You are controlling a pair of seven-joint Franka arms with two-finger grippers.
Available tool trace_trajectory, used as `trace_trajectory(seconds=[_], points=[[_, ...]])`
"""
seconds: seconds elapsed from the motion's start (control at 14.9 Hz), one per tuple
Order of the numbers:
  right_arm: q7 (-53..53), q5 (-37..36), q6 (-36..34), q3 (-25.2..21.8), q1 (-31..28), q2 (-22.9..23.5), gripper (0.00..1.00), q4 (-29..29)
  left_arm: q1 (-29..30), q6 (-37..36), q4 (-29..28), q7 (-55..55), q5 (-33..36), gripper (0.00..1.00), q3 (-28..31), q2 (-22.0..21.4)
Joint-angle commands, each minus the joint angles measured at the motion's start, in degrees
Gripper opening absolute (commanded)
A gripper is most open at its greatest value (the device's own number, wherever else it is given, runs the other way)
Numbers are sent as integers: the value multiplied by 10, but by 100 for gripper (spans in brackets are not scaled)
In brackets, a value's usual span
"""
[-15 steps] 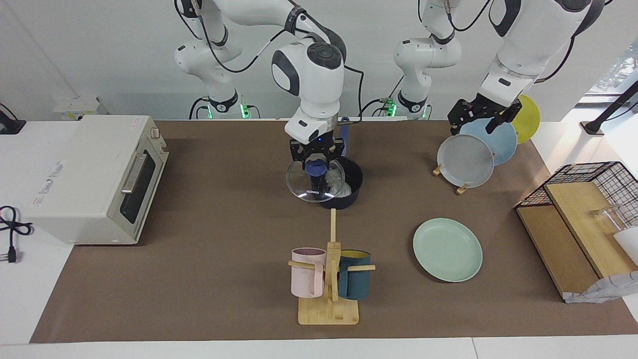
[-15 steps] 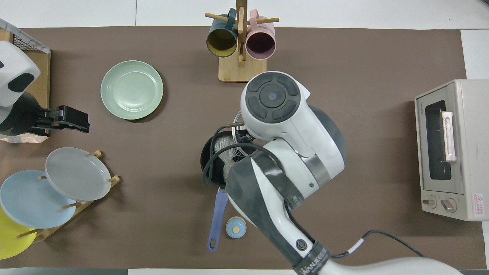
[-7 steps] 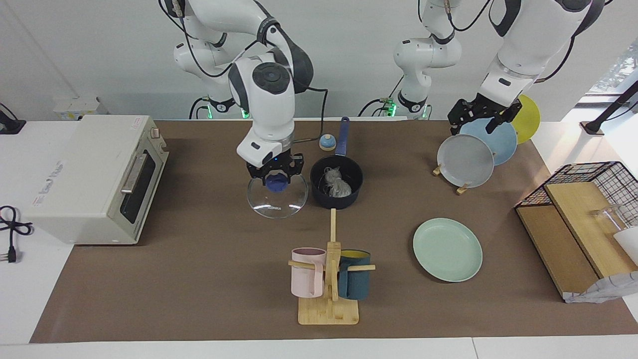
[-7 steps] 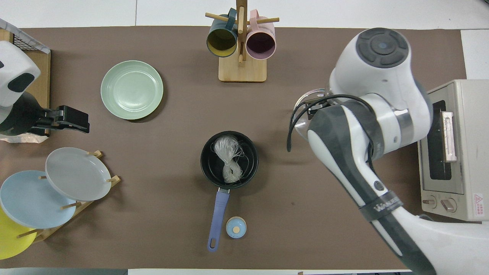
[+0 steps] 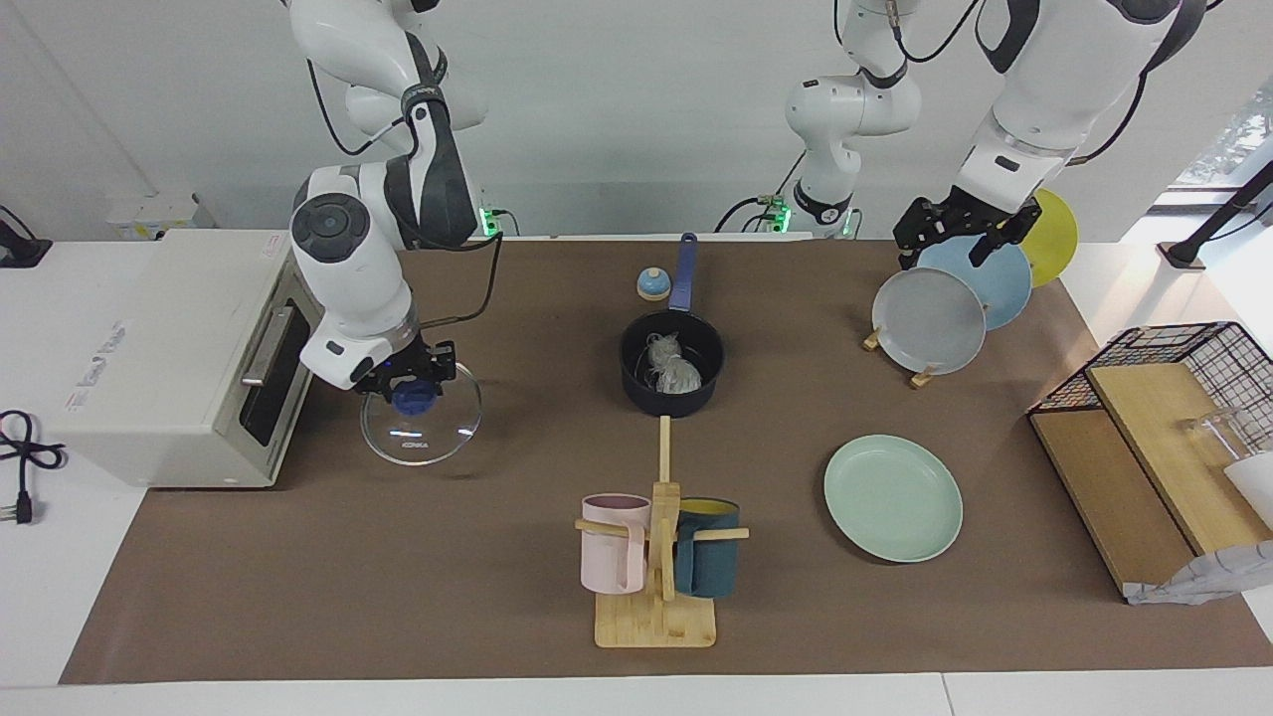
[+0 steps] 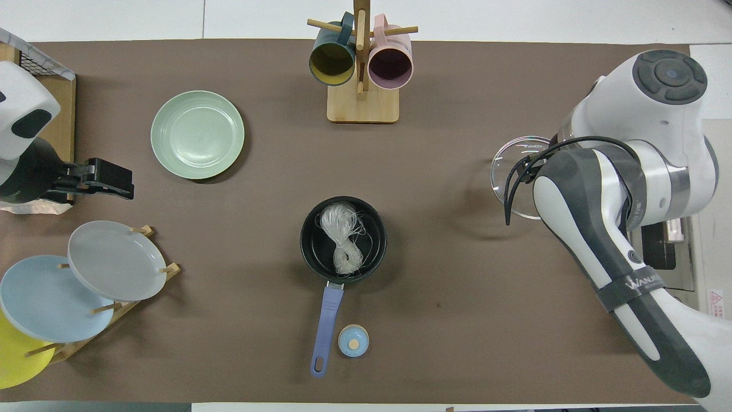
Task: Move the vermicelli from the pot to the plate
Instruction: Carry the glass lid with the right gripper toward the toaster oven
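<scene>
The vermicelli point(image 5: 669, 364) lies as a whitish bundle inside the uncovered dark navy pot point(image 5: 637, 384) at mid-table; both also show in the overhead view, vermicelli point(image 6: 342, 240) and pot point(image 6: 311, 252), whose blue handle point(image 6: 325, 326) points toward the robots. The mint-green plate point(image 5: 892, 497) lies bare, farther from the robots and toward the left arm's end; it also shows from overhead point(image 6: 197, 134). My right gripper point(image 5: 410, 384) is shut on the blue knob of a glass lid point(image 5: 423, 434), held low over the table in front of the toaster oven. My left gripper point(image 5: 950, 235) waits high over the table, between the plate rack and the mint-green plate.
A toaster oven point(image 5: 189, 348) stands at the right arm's end. A mug tree point(image 5: 658, 557) with a pink and a teal mug stands farther from the robots than the pot. A rack point(image 5: 945, 298) holds grey, blue and yellow plates. A small blue bell point(image 5: 651, 285) sits beside the pot handle.
My right gripper has carried the glass lid off the pot and sideways toward the toaster oven, uncovering the vermicelli. The left arm has not moved.
</scene>
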Motion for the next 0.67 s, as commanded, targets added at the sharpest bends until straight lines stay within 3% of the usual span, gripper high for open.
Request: trace_trajectory(seconds=[0.0, 0.2, 0.61], points=[[-27, -2, 107, 7, -13, -50, 45, -114, 9, -2, -5, 0, -1, 100, -5, -9], [-62, -2, 173, 7, -38, -66, 45, -173, 9, -2, -5, 0, -1, 100, -5, -9], [-64, 8, 192, 8, -54, -81, 45, -218, 9, 2, -5, -1, -1, 100, -5, -9]])
